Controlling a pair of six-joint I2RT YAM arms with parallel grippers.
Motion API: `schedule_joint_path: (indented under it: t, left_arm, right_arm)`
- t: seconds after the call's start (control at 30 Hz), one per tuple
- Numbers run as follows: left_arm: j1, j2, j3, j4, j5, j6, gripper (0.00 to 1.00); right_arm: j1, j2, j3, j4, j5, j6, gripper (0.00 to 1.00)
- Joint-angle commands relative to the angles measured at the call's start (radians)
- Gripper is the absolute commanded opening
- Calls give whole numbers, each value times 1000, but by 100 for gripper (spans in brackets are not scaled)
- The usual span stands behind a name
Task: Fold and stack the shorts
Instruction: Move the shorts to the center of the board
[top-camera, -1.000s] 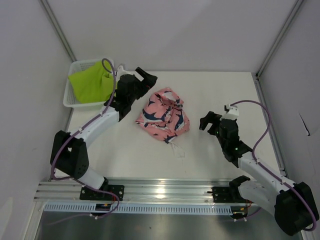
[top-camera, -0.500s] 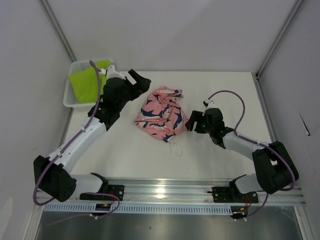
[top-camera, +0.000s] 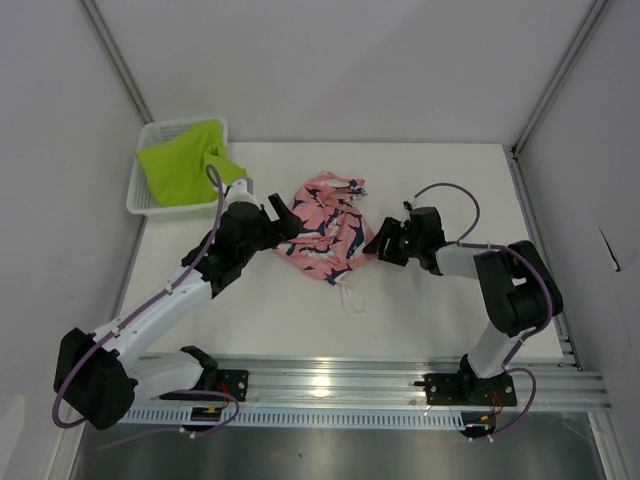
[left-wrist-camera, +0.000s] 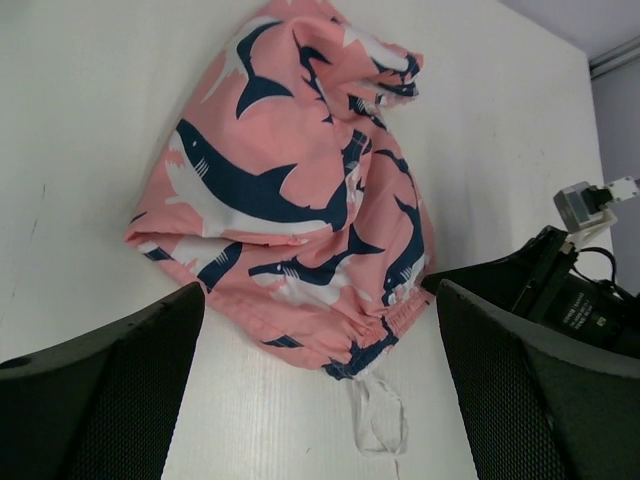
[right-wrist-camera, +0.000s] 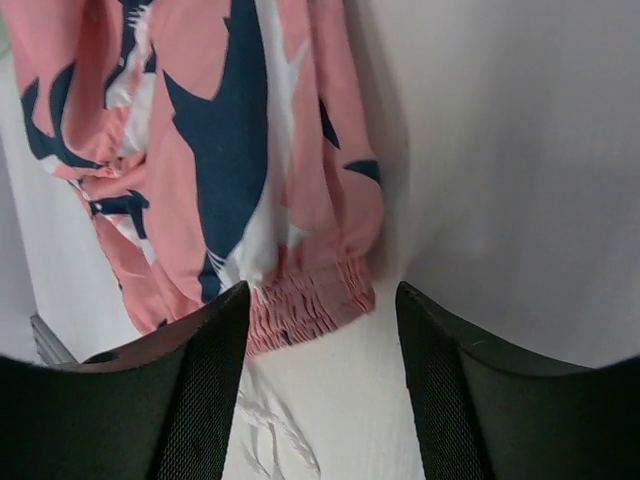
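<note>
Shorts in coral-pink cloth with a navy and white shark-like print (top-camera: 325, 228) lie crumpled in the middle of the white table (top-camera: 440, 320). Both our arms reach out to them from the aluminium rail (top-camera: 320, 385) at the near edge.

Nearest to us, the white drawstring (top-camera: 352, 297) trails loose on the table from the elastic waistband, so the waist end seems to face us. Our right gripper (top-camera: 378, 243) sits low at that near right corner. In its wrist view the gathered waistband lies between the two fingers, which stand apart and do not yet pinch it, so this hand is unclenched and holds nothing. Our left gripper (top-camera: 283, 218) hangs at the opposite, left edge of the pink pair with its jaws spread wide, empty too.

We judge that the two hands flank the heap so as to take opposite edges and pull it flat, since a bunched pair cannot be folded as it lies.

Farthest off, at the back left corner, the plain lime-green cloth shorts (top-camera: 180, 165) wait in the white plastic mesh basket (top-camera: 143, 207), one flap draped over its right rim. They are likely left there until the pink pair is folded and can serve as the base of the stack.
</note>
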Motion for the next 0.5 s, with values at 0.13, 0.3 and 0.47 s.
schedule_joint_path:
  t: [0.13,0.3,0.47]
  left_arm:
    - [-33,-73,-26,34,-37,67,99]
    - [-77,-59,-29,61,-31,141,99]
    - [-156,-35,-24,95,-34,222,99]
  right_arm:
    - [-5,94,62,84,-113,53,52]
    - [0,94,70,87,-118,53,12]
    - [33,-73,70,-57,20,-36,0]
